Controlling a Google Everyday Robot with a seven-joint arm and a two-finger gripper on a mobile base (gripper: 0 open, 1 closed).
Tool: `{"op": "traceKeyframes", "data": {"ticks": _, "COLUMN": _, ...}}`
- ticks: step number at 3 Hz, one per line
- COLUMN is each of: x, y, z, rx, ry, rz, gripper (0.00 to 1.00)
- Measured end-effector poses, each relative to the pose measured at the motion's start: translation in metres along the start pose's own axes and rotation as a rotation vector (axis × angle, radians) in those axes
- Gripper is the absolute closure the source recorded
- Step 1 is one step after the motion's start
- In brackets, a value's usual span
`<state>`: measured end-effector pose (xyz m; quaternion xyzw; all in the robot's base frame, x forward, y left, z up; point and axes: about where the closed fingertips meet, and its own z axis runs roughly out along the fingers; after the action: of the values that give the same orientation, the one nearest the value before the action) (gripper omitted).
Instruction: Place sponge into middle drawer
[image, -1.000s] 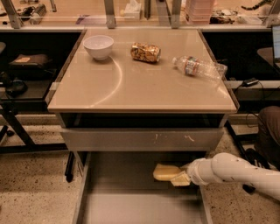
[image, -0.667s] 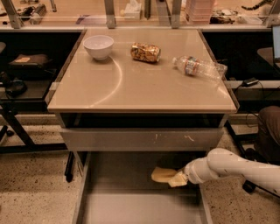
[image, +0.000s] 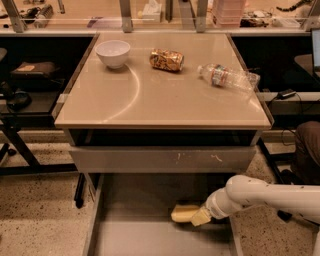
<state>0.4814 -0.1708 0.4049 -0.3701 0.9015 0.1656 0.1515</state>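
Note:
The pale yellow sponge is held low over the back right part of the middle drawer, a wide, shallow grey drawer pulled out under the desk. My gripper reaches in from the right on a white arm. Its yellowish fingers are closed on the sponge's right end. I cannot tell whether the sponge touches the drawer floor.
A drawer with a scratched grey front panel sits just above the open drawer. On the tan desk top are a white bowl, a gold drink can on its side and a lying plastic bottle. Dark desks flank both sides.
My gripper has moved down and slightly left with the sponge, lower into the open middle drawer. The things on the desk have not moved.

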Motion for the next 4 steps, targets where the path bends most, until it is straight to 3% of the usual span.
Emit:
{"op": "traceKeyframes", "data": {"ticks": 2, "x": 0.006, "y": 0.022, "z": 0.030, "rx": 0.087, "ry": 0.085, "rz": -0.153, "gripper": 1.00}}
{"op": "traceKeyframes", "data": {"ticks": 4, "x": -0.004, "y": 0.025, "z": 0.036, "rx": 0.090, "ry": 0.073, "rz": -0.170, "gripper": 0.57}}
